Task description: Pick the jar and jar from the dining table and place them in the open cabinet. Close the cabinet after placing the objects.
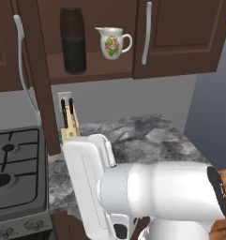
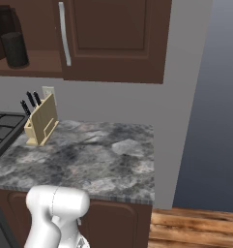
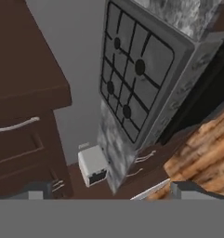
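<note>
A tall dark jar [image 1: 73,41] [image 2: 13,47] stands upright on the wooden shelf of the open cabinet [image 1: 93,70] [image 2: 38,65], left of a white floral jug [image 1: 112,43]. The cabinet's left door [image 1: 38,70] hangs swung out, edge-on, with its silver bar handle toward me. Its right door [image 1: 180,33] [image 2: 113,38] is closed. My gripper [image 3: 114,191] is open, its fingertips [image 3: 36,191] wide apart at the bottom of the hand view with nothing between them. It faces a rolled view of the stove, far from the jar. The dining table is out of view.
Below the cabinet lies a grey marbled counter [image 1: 142,140] [image 2: 98,155] with a knife block [image 1: 70,124] [image 2: 40,123] at the wall. A gas stove [image 1: 13,168] [image 3: 136,74] sits to its left. Wooden floor [image 2: 195,227] runs on the right. My white arm [image 1: 152,192] fills the foreground.
</note>
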